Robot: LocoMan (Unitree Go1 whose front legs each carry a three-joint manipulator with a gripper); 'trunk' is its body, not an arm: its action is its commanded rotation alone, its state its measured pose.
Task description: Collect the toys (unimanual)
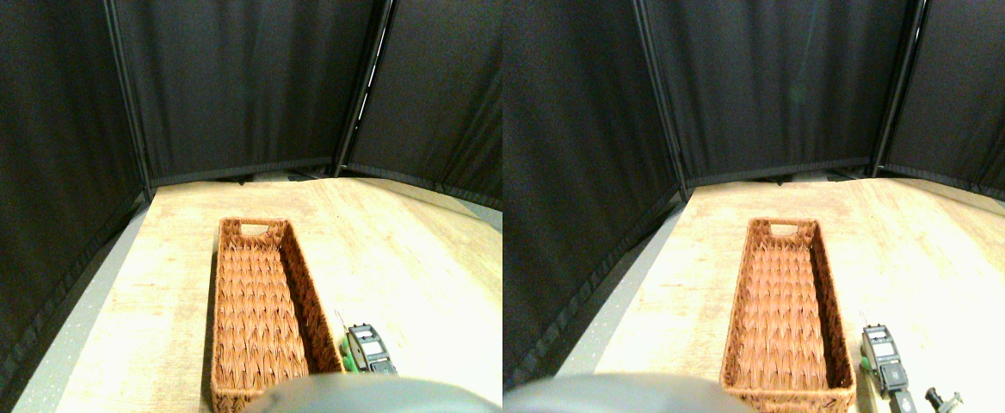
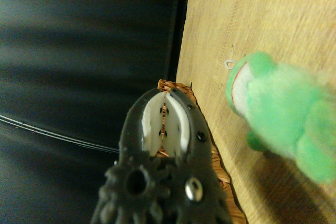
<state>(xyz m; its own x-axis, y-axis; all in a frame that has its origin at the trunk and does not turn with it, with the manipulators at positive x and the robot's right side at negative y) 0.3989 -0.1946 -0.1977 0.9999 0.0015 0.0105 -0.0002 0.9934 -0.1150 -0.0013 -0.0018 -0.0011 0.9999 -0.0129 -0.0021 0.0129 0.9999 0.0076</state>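
Your long brown wicker basket point(image 1: 266, 314) lies empty on the pale wooden tabletop point(image 1: 408, 258). The small green plush toy point(image 2: 278, 114) sits just beside its right wall, and reaching carelessly could nudge it away. Your black metal gripper point(image 1: 369, 348) hovers near, jaws nearly closed, holding nothing.

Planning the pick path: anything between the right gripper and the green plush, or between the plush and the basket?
Nothing visible. The green plush lies on the table beside the right gripper, next to the basket. Only the basket's own side wall separates it from the interior.
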